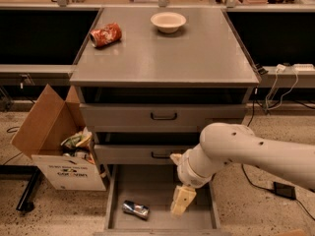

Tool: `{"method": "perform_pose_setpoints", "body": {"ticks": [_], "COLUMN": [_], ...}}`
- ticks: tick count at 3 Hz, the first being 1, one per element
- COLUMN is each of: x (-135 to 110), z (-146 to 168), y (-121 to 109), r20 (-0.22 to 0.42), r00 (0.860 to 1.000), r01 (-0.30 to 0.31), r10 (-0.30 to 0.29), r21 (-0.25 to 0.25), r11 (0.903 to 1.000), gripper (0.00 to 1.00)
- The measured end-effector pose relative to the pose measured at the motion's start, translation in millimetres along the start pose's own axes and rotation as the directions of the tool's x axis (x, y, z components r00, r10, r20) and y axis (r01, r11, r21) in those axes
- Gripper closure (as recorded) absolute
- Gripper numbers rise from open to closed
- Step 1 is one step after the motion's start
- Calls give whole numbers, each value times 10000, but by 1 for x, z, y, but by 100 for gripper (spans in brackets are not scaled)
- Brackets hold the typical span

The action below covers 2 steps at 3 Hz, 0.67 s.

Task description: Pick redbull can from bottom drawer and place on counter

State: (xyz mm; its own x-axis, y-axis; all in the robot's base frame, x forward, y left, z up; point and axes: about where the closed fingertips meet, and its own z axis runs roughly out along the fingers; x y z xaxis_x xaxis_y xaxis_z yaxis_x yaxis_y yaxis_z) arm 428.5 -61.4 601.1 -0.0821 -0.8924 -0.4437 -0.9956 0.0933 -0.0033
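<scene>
An open cardboard box (54, 146), stuffed with wrappers and litter, is seen on the speckled floor at the far left, just beside the grey drawer cabinet. On the counter (197, 58), a crumpled red-orange soda can (106, 34) is laid on its side near the left rear corner, and a pale bowl (168, 21) is set upright near the rear edge, well apart from it. Below the counter, two closed drawer fronts are shown, each fitted with a black handle (164, 116). The bottom drawer (147, 183) is pulled out at floor level, and the redbull can (135, 209) is found lying on its side on the drawer's flat floor, towards the left front, touched by nothing else. To the right of the can, the cream-coloured gripper (181, 203) is held pointing down within the open drawer, near the can but clearly apart from it; whether the gripper is parted or closed cannot be told. It is carried by a thick white arm (246, 151) that is extended in from the right edge. Further right, dark cables (251, 176) and a small black device (284, 190) are seen on the floor.
</scene>
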Motion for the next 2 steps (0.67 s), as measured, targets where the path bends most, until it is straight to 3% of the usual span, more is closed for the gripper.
{"method": "perform_pose_setpoints", "body": {"ticks": [1,2], "x": [3,-1], "z": [13,62], "y": [-1,-8], "r20": [132,452], "r00": [9999,9980], "r01": [-16,469], "r10": [18,-442], "r21": [-201,-586], "r11": [9998,9972], "gripper": [0,0]}}
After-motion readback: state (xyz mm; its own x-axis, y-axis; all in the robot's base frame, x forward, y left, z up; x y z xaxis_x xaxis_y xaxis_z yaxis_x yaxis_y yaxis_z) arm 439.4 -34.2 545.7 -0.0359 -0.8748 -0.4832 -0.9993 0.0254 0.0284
